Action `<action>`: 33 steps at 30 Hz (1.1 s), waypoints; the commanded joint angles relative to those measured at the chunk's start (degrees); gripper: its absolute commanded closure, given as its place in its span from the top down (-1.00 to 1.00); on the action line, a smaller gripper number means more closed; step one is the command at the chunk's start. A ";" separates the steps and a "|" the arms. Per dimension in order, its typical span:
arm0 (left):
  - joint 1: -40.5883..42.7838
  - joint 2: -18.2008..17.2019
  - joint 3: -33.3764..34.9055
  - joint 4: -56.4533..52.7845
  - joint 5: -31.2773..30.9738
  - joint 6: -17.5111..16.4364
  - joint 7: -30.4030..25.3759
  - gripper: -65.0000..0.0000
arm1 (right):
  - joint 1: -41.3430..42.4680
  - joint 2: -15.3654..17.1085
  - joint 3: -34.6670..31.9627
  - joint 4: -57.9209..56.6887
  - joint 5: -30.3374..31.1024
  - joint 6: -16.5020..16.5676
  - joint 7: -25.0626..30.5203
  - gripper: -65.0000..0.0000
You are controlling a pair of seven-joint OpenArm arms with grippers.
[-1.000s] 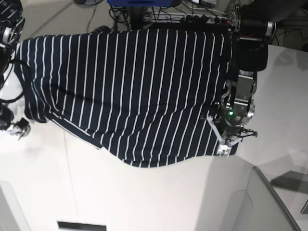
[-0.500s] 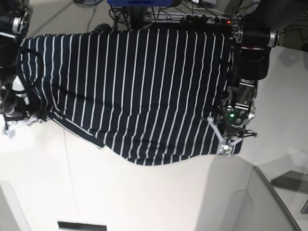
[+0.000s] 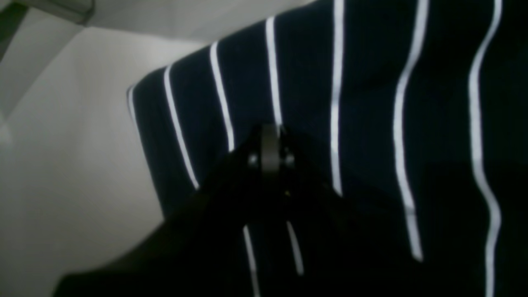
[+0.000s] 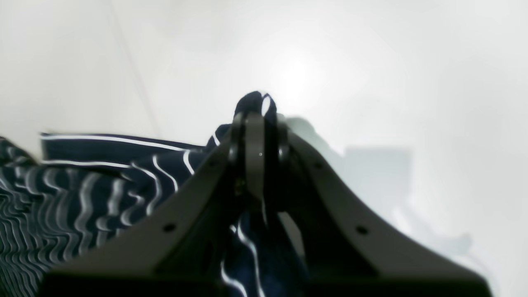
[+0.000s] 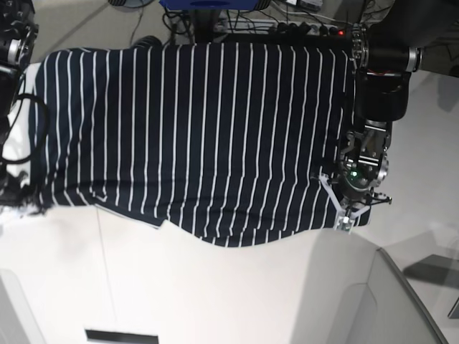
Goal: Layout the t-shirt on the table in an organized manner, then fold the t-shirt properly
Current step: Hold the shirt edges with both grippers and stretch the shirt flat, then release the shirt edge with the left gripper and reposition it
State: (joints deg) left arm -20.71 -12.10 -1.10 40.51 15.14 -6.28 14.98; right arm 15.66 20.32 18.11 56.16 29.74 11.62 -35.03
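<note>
Broadly, the white desk [image 5: 237, 301] fills the base view, with the t-shirt [image 5: 201, 129] stretched across its upper half from about nine o'clock to three o'clock, stripes running top to bottom and the lower hem sagging toward six o'clock. At three o'clock the left gripper [image 5: 347, 222] is clamped shut on the shirt's lower corner; its wrist view shows the jaws closed with striped cloth under them. At nine o'clock the right gripper [image 4: 255, 119] is closed on a bunched fold of cloth, a small loop poking out above its tips.

The risk, as I judge it, lies in that thin pinch on the right: if both arms pull outward to flatten the shirt, the fold could slip free and the cloth would slump. Uneven pulling could also skew the stripes or drag the far edge, near twelve o'clock, off the desk.
</note>
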 commanded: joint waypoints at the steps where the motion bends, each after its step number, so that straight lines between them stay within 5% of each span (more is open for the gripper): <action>1: -2.54 -0.61 -0.17 0.67 0.38 0.44 -0.61 -1.00 | 1.88 2.06 0.31 2.08 0.37 0.03 2.72 -0.98; 15: -7.03 -0.08 -0.35 -8.56 -0.32 4.83 -6.76 -1.00 | -1.46 2.41 0.13 3.93 0.37 0.03 4.92 -0.98; 19: -6.59 -0.61 -0.26 -4.69 -6.92 4.83 -6.15 -1.00 | -3.13 1.88 0.22 3.93 0.37 -0.50 4.56 -0.98; 26: 2.73 0.01 0.62 16.24 -10.52 4.57 6.69 -1.00 | -6.12 -1.02 0.13 3.31 0.37 -11.05 4.39 -0.95; 29: 7.48 1.68 0.97 24.15 -10.43 4.48 11.26 -1.00 | -6.65 -1.55 0.40 3.84 0.64 -12.19 0.17 -0.74; 33: 13.02 2.03 5.98 28.98 -10.52 4.48 13.46 -1.00 | -7.44 -2.87 0.48 8.15 0.81 -12.28 -2.91 -0.12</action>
State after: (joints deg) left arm -6.61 -9.56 5.15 68.62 4.45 -2.09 29.21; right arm 6.70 16.73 18.39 63.11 29.52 -1.26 -39.00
